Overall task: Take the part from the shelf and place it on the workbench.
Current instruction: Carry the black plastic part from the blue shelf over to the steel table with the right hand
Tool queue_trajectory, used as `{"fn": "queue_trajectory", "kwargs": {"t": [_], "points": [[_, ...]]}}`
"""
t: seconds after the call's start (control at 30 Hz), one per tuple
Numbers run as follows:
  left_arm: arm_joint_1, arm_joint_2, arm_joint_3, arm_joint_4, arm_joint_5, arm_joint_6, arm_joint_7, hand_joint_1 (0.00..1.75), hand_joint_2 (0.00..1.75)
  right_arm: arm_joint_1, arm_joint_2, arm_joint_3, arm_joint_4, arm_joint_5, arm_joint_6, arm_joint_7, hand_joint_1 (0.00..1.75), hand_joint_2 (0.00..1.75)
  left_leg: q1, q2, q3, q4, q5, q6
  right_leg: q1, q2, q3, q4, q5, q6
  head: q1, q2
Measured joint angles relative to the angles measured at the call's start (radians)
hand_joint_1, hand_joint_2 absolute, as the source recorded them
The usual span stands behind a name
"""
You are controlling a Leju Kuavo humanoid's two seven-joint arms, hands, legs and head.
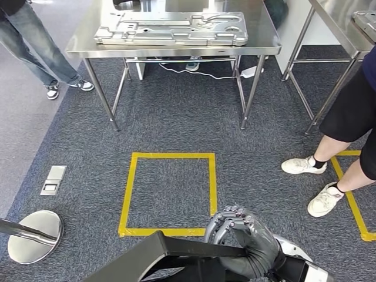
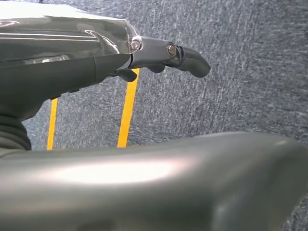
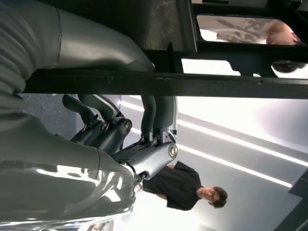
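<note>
Head view: right hand (image 1: 239, 235) grips black part (image 1: 168, 249), fingers curled over its bar, near side of yellow tape square (image 1: 170, 194). Workbench (image 1: 266, 38) beyond square. Left hand (image 2: 160, 53): grasp unclear.

A black, flat-edged frame-like part (image 1: 164, 249) is held low in the head view, gripped at its edge by the right hand (image 1: 241, 235). Ahead, the stainless-steel workbench (image 1: 266, 35) is seen, with a large embossed metal panel (image 1: 170, 28) lying flat on it.
</note>
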Motion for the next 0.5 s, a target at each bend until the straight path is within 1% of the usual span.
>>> {"fn": "queue_trajectory", "kwargs": {"t": [0.03,0.07,0.1,0.13,0.17,0.23,0.27,0.3,0.33,0.37,0.43,0.47,0.5], "points": [[0.000,0.000,0.000,0.000,0.000,0.000,0.000,0.00,1.75,0.000,0.000,0.000,0.000,0.000,0.000,0.000,1.75,1.75,0.003,0.001,0.010,-0.031,0.031,-0.001,-0.001,0.000,0.005,0.000,-0.003,0.002,0.000,0.000],[0.001,0.000,0.000,0.000,0.000,0.000,0.000,0.00,1.75,0.000,0.001,0.000,0.000,0.000,0.000,0.000,1.75,1.75,0.005,0.001,0.035,-0.092,0.073,-0.001,-0.002,0.000,0.011,0.000,-0.008,0.006,0.000,0.000],[0.001,0.000,0.000,0.000,0.000,0.000,0.000,0.00,1.75,0.000,0.001,0.000,0.000,0.000,0.000,0.000,1.75,1.75,0.005,0.002,0.062,-0.153,0.105,-0.001,-0.003,0.000,0.017,0.000,-0.012,0.010,0.000,0.000],[0.000,0.000,0.000,0.000,-0.001,0.000,0.000,0.00,1.75,-0.001,0.001,0.000,0.000,0.000,0.000,0.000,1.75,1.75,0.004,0.002,0.084,-0.203,0.126,0.002,-0.002,0.001,0.020,0.000,-0.015,0.014,0.000,0.000],[0.000,0.000,0.000,0.000,-0.001,0.000,0.000,0.00,1.75,-0.001,0.002,0.000,0.000,0.000,0.000,0.000,1.75,1.75,0.001,0.002,0.096,-0.233,0.131,0.007,-0.002,0.001,0.020,0.000,-0.017,0.020,-0.001,0.000],[0.000,0.000,0.000,0.000,-0.001,0.000,0.000,0.00,1.75,-0.001,0.002,0.000,0.000,0.000,0.000,0.000,1.75,1.75,-0.004,0.002,0.099,-0.245,0.122,0.019,-0.001,0.002,0.019,-0.003,-0.017,0.032,-0.001,0.000],[0.001,0.000,0.000,0.000,-0.001,0.000,0.000,0.00,1.75,-0.001,0.003,0.000,0.000,0.000,0.000,0.000,1.75,1.75,-0.003,0.002,0.101,-0.249,0.121,0.026,-0.002,0.002,0.021,-0.005,-0.018,0.038,-0.001,0.000],[0.002,0.000,0.000,0.000,-0.001,0.000,0.000,0.00,1.75,-0.002,0.003,0.000,0.000,0.000,0.000,0.000,1.75,1.75,-0.002,0.002,0.104,-0.254,0.121,0.033,-0.003,0.002,0.021,-0.001,-0.024,0.042,-0.001,0.000],[0.001,0.000,0.000,0.000,-0.001,0.000,0.000,0.00,1.75,-0.002,0.003,0.000,-0.001,0.000,0.000,0.000,1.75,1.75,-0.001,0.002,0.107,-0.258,0.122,0.041,-0.003,0.003,0.013,0.021,-0.040,0.043,-0.001,0.000],[0.000,0.000,0.000,0.000,-0.001,0.000,0.000,0.00,1.75,-0.002,0.004,0.000,-0.001,-0.001,0.000,0.000,1.75,1.75,-0.001,0.003,0.111,-0.262,0.123,0.048,-0.002,0.003,-0.007,0.065,-0.065,0.043,-0.001,0.000],[-0.001,0.000,0.000,0.000,-0.001,0.000,0.000,0.00,1.75,-0.001,0.004,0.000,0.000,-0.001,0.000,0.000,1.75,1.75,-0.007,0.003,0.114,-0.262,0.119,0.057,0.001,0.005,-0.076,0.199,-0.122,0.039,-0.001,0.000],[-0.001,0.000,0.000,0.000,-0.001,0.000,0.000,0.00,1.75,0.000,0.004,0.000,0.000,-0.001,0.000,0.000,1.75,1.75,-0.010,0.004,0.116,-0.262,0.117,0.060,0.003,0.005,-0.107,0.252,-0.135,0.037,-0.001,0.000],[0.000,0.000,0.000,0.000,-0.001,0.000,0.000,0.00,1.75,0.000,0.004,0.000,0.000,-0.001,0.000,0.000,1.75,1.75,-0.014,0.003,0.119,-0.262,0.115,0.063,0.006,0.005,-0.123,0.274,-0.129,0.034,-0.001,0.000]]}}
